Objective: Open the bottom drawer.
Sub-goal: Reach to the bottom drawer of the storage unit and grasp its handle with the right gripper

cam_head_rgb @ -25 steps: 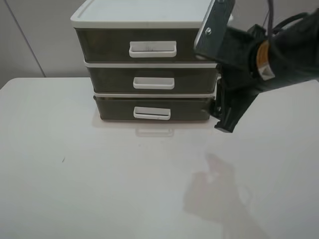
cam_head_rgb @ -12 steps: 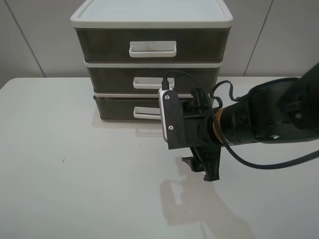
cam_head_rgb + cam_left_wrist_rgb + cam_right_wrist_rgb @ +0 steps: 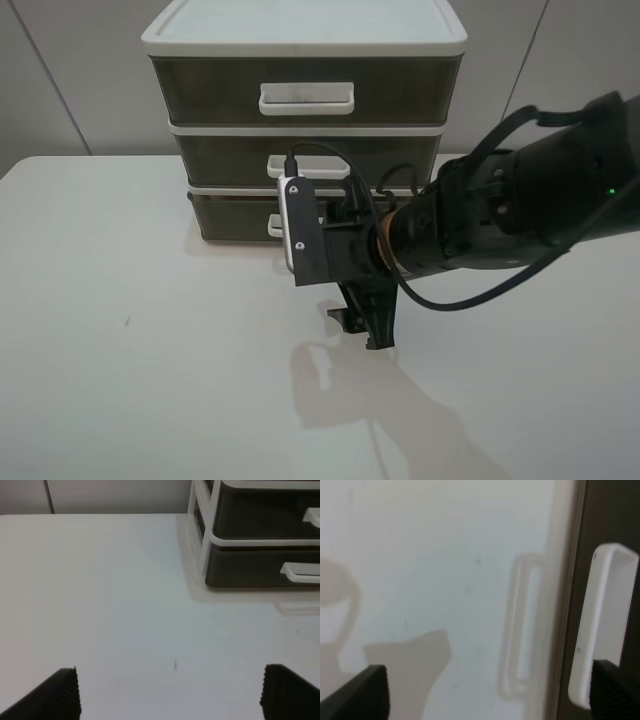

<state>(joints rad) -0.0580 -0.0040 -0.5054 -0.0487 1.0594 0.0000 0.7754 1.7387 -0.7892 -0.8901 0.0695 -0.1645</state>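
Note:
The bottom drawer [image 3: 232, 218] is the lowest smoky brown tier of the three-drawer unit and is shut. Its white loop handle [image 3: 604, 630] shows in the right wrist view and in the left wrist view [image 3: 301, 573]; in the exterior view the right arm's wrist camera hides most of it. My right gripper [image 3: 361, 328] hangs open and empty just above the table, a short way in front of the drawer, with one fingertip [image 3: 615, 687] near the handle. My left gripper [image 3: 172, 695] is open and empty over bare table, well away from the drawer [image 3: 260, 570].
The middle drawer [image 3: 230, 158] and the taller top drawer [image 3: 200, 90] are shut above it. The unit stands at the back of the white table [image 3: 130, 380], against a pale wall. The right arm [image 3: 500, 215] stretches across from the right.
The right arm has swung down from the upper right and moved left, bringing its gripper low in front of the bottom drawer. The drawers have not moved.

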